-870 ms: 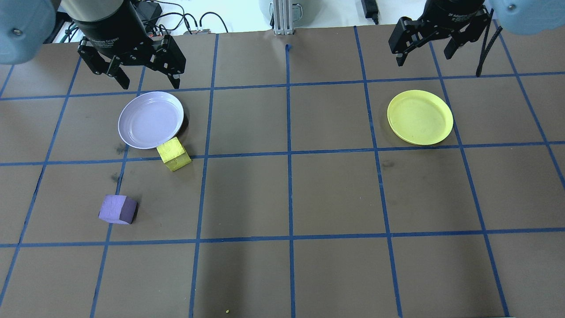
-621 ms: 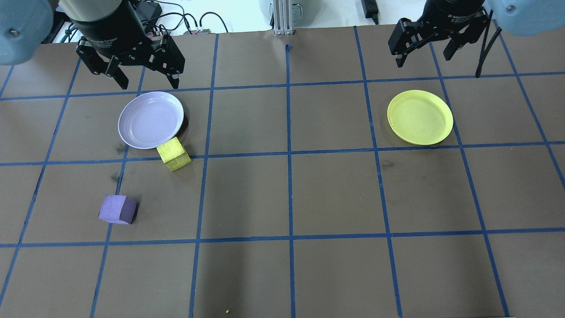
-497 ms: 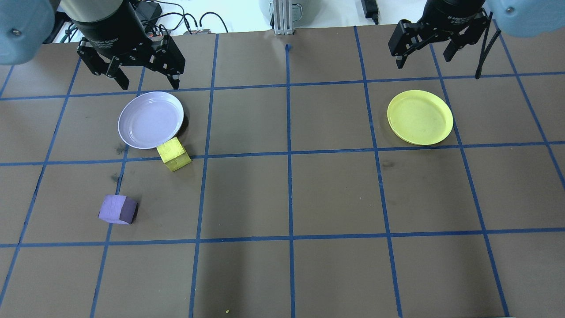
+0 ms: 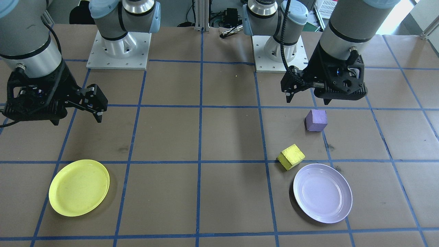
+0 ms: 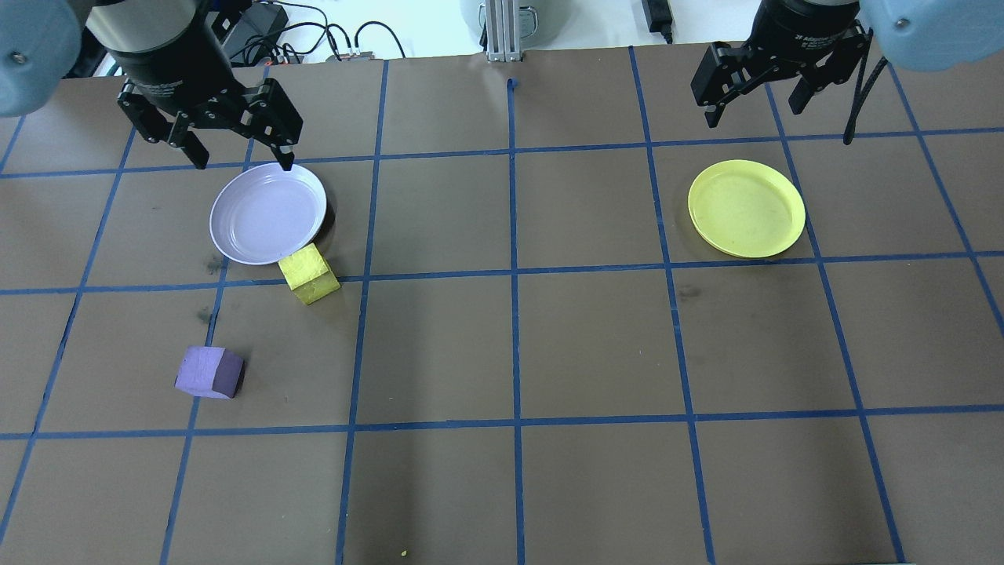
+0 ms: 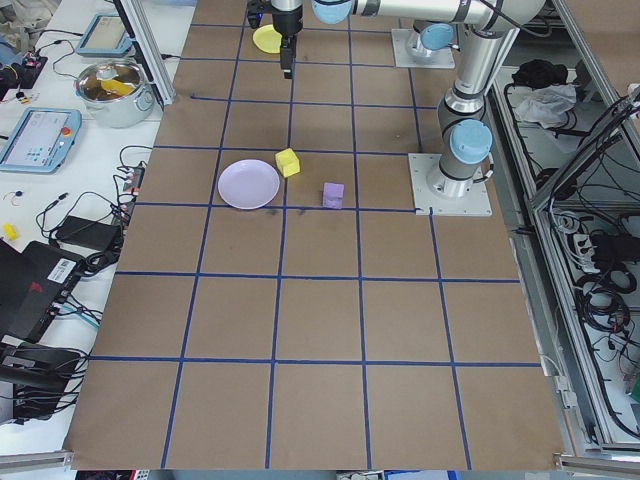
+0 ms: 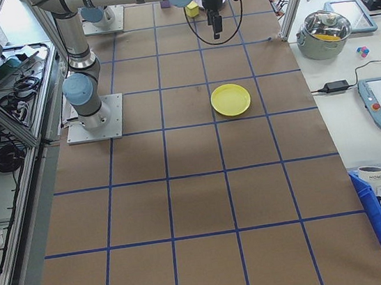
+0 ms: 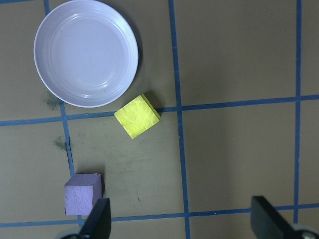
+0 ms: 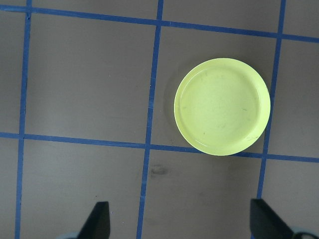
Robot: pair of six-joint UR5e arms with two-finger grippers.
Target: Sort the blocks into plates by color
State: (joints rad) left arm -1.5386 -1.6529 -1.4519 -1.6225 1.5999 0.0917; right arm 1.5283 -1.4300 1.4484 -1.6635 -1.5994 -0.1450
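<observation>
Both blocks are lying toward the worktop's left edge: the yellow block point(image 5: 309, 273) close to the lavender plate point(image 5: 267, 213), the purple block point(image 5: 209, 372) apart. They look light, matte, grippy; pinch opposite flat faces. The left tool point(image 5: 238, 151) and right tool point(image 5: 754, 93) are hanging wide open, empty.

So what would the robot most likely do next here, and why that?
Probably lower the open left gripper toward the purple block. Both blocks sit on the table on that arm's side, both plates are empty, and the lavender plate lies close by. The yellow block belongs in the far yellow plate.
</observation>
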